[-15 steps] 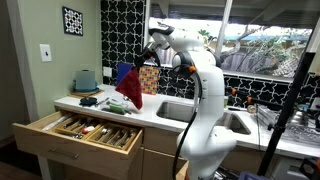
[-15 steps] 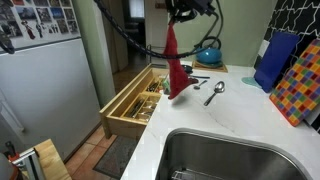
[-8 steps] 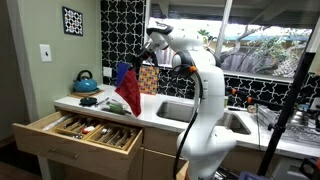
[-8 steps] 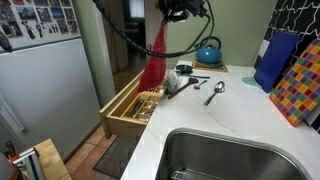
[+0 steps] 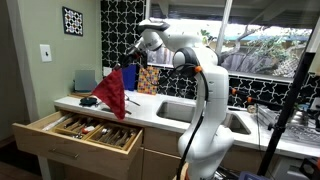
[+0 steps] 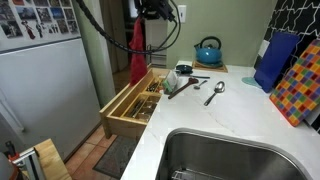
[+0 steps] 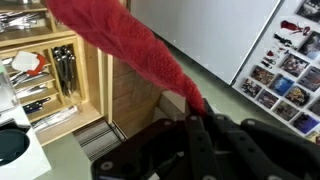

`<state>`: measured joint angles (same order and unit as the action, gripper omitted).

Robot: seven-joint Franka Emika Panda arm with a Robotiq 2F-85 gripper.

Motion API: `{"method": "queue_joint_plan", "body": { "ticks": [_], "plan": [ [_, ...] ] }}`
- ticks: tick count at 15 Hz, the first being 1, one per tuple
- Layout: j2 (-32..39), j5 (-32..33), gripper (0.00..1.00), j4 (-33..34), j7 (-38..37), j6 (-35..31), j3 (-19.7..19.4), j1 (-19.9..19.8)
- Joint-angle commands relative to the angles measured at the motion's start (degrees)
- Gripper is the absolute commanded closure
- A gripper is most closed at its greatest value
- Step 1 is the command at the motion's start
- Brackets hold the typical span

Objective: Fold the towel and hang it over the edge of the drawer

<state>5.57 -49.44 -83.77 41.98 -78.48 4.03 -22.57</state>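
Towel [image 5: 112, 92]: red, soft cloth, hanging in a limp, bunched drape rather than a neat fold. The gripper [image 6: 140, 14] is clamped on its top. In the last second it has swung from above the white worktop [image 6: 240, 115] out over the open drawer [image 5: 60, 147], uncovering more of the blue cutting board. Judgement: the carry is nearly done and the lowering over the edge remains. Drawer: pale wood, compartmented, holding cutlery.
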Motion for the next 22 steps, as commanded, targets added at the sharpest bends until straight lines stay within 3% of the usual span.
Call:
{"method": "queue_joint_plan", "body": {
  "ticks": [1,7,11,16,22],
  "plan": [
    [-4.8,-1.2,0.99,-9.8,1.4,-0.7,-4.1,6.8],
    [-5.2,3.2,0.99,-19.7,4.2,-7.8,-4.4,14.4],
    [-3.9,6.2,0.99,-23.4,7.5,-16.2,-4.3,16.6],
    [-2.1,5.1,0.99,-26.2,10.5,-26.5,-3.8,18.2],
    [0.4,4.8,0.94,-25.5,11.3,-25.6,-3.1,19.6]
  ]
}}
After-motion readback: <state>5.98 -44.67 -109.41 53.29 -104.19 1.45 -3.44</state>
